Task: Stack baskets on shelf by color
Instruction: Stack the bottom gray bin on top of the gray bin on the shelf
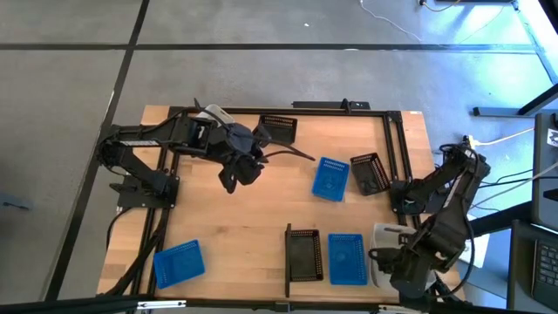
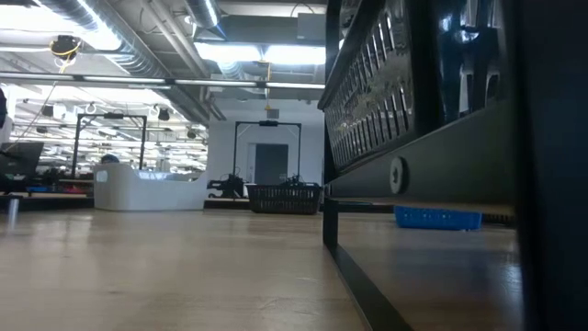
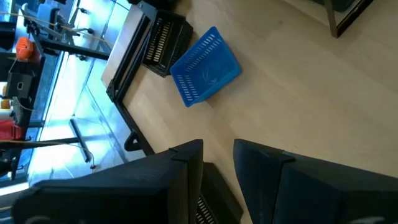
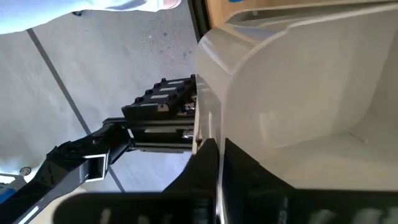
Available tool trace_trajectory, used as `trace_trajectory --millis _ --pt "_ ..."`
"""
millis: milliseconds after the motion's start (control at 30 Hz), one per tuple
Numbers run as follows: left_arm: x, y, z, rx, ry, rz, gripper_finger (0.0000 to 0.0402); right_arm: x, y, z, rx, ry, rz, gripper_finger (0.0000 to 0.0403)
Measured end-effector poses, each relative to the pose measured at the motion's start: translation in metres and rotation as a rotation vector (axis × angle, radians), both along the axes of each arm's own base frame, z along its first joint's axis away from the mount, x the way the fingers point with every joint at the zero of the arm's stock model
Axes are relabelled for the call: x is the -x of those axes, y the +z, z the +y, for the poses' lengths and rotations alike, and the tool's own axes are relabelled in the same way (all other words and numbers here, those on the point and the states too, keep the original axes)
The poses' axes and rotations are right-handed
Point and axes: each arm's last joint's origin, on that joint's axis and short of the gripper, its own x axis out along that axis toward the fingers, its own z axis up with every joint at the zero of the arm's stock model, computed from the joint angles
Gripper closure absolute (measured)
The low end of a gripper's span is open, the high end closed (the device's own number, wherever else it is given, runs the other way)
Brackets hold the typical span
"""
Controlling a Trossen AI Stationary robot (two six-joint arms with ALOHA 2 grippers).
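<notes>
The wooden desk [image 1: 244, 235] is the biggest thing here, with its black frame running round the edges. The two dark arms come next. The left arm reaches in over the far middle of the desk, and its end effector [image 1: 240, 172] hangs above bare wood with the fingers [image 3: 180, 180] apart, nothing between them. The right arm is folded at the near right corner, where its end effector [image 1: 386, 258] has its fingers [image 4: 208, 168] pressed together on the rim of a white basket [image 1: 382, 237] (the wrist view shows the pale wall of that basket right against the fingers).

The other baskets are spread out — a black basket [image 1: 303, 255] and a blue basket [image 1: 346, 258] lie side by side near the front edge, just beside the white one. Another blue basket [image 1: 330, 179] sits tilted right of centre, touching a second black basket [image 1: 370, 173]. A third black basket [image 1: 279, 129] lies at the far edge — and a third blue basket [image 1: 178, 262] at the near left corner.
</notes>
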Motion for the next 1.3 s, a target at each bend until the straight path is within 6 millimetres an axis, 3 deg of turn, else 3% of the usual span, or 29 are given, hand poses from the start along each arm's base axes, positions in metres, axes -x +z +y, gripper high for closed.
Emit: trace_trajectory --millis 200,333,933,1300 --pt "0.0 0.0 0.005 0.0 0.016 0.0 0.0319 0.004 0.03 -0.009 0.02 -0.055 -0.039 0.0403" --pt "0.0 0.0 0.007 0.001 0.022 0.0 0.0319 0.005 0.036 -0.013 0.054 -0.115 -0.03 0.0403" --pt "0.0 0.0 0.007 0.002 0.022 0.0 0.0319 -0.021 -0.007 0.016 0.204 -0.124 0.071 0.04" --pt "0.0 0.0 0.007 0.002 0.022 -0.001 0.0319 -0.025 -0.011 0.017 0.209 -0.097 0.072 0.0333"
